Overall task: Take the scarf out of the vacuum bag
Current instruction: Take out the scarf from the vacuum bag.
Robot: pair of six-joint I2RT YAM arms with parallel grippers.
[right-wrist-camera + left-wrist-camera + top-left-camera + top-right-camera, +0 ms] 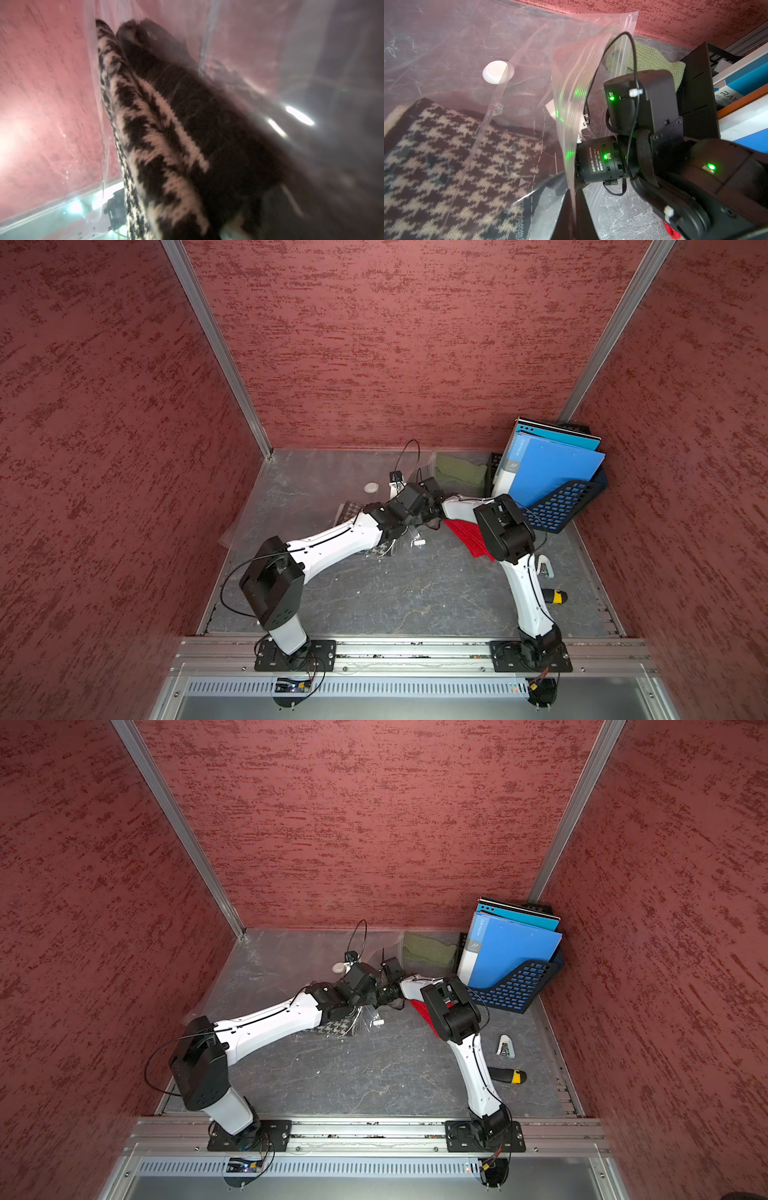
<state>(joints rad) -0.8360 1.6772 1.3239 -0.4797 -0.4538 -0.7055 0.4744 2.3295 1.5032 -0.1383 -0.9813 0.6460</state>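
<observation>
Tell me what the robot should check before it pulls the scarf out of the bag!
1. Bag mouth held up: ok. The left gripper is shut on the zip edge of the vacuum bag.
2. Other gripper inside the bag: ok. The right gripper reaches in through the mouth.
3. Grip on the scarf: ok, it seems. The right gripper is shut and the scarf bunches right up to its camera.
4. Scarf out of the bag: not ok. It lies under the plastic.
5. Way out free: cannot tell. The arms hide the mouth in both top views.
</observation>
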